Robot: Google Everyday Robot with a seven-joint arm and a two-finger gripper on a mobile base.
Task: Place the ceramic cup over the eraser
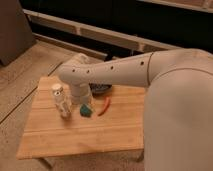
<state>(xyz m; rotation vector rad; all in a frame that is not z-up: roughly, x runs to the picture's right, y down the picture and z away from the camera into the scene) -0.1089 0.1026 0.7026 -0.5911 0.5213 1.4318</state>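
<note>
My arm reaches from the right over a wooden table [75, 135]. The gripper [79, 96] points down at the table's back middle, just right of a clear plastic bottle [60, 101] and just behind a small teal eraser [86, 110]. The eraser lies on the table, apart from the gripper. The small black ceramic cup is hidden; I cannot tell whether it is inside the gripper. A wider dark bowl [101, 89] peeks out behind the arm, to the right of the gripper.
A red, pepper-shaped object [104, 106] lies right of the eraser. My arm's bulky body [175, 110] covers the table's right side. The table stands on a speckled floor [15, 90], with a dark wall ledge [100, 35] behind.
</note>
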